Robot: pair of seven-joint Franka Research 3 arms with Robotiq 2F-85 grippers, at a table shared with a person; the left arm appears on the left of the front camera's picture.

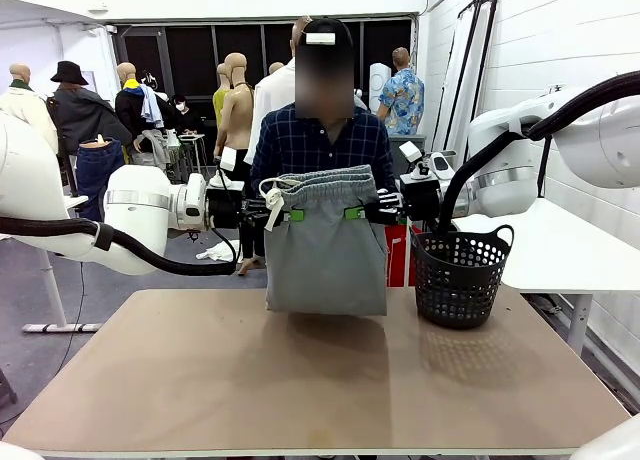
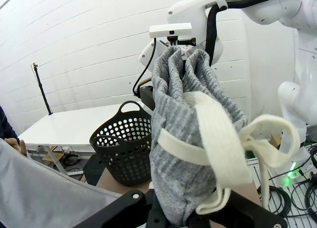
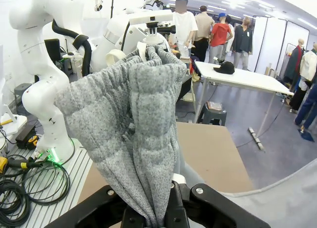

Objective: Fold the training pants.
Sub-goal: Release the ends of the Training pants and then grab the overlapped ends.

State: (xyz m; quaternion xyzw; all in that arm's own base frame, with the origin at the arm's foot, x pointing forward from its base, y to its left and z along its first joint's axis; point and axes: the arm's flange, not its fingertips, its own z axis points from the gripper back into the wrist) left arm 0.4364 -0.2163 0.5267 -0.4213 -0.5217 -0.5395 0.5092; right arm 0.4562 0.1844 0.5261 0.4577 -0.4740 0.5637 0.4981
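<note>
above the table (image 1: 300, 380), training pants (image 1: 325, 255) hanging, black basket (image 1: 460, 280) beside

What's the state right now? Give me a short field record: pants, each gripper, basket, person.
pants: training pants held up by the waistband, hanging over the table with the legs drawn out toward the person, low part just clear of the tabletop
left gripper: shut on the waistband's left end, by the white drawstring
right gripper: shut on the waistband's right end
basket: black, upright on the table, to the right of the pants
person: standing behind the pants at the far side
</note>
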